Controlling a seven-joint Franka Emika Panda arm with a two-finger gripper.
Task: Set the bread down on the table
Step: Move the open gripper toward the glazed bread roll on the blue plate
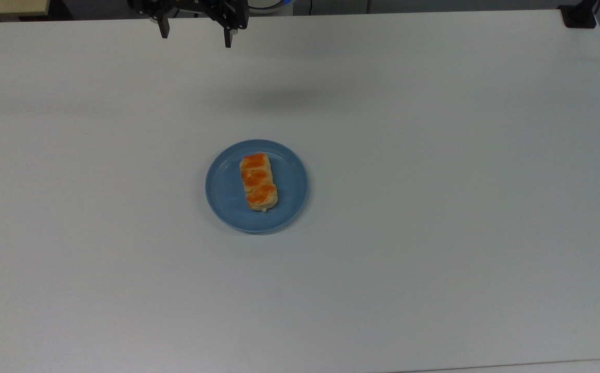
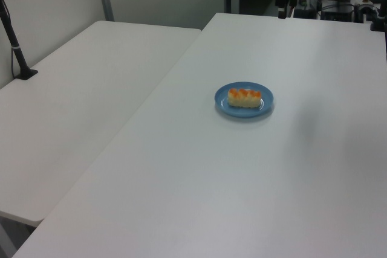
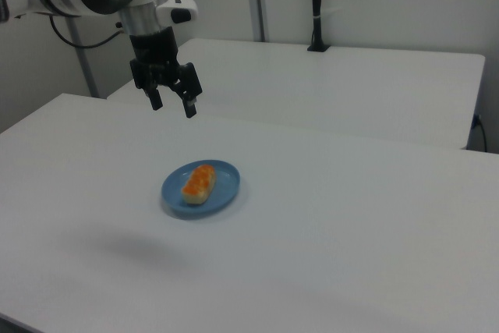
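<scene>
Fingers [image 3: 156, 100] spread, empty, high above table. Bread [image 1: 258, 182] on plate; likely light, soft, crushable. Best pinched gently across short sides, mid-length.

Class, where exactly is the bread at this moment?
The bread lies on the blue plate near the middle of the white table in the top view, well clear of the raised pincer.
</scene>
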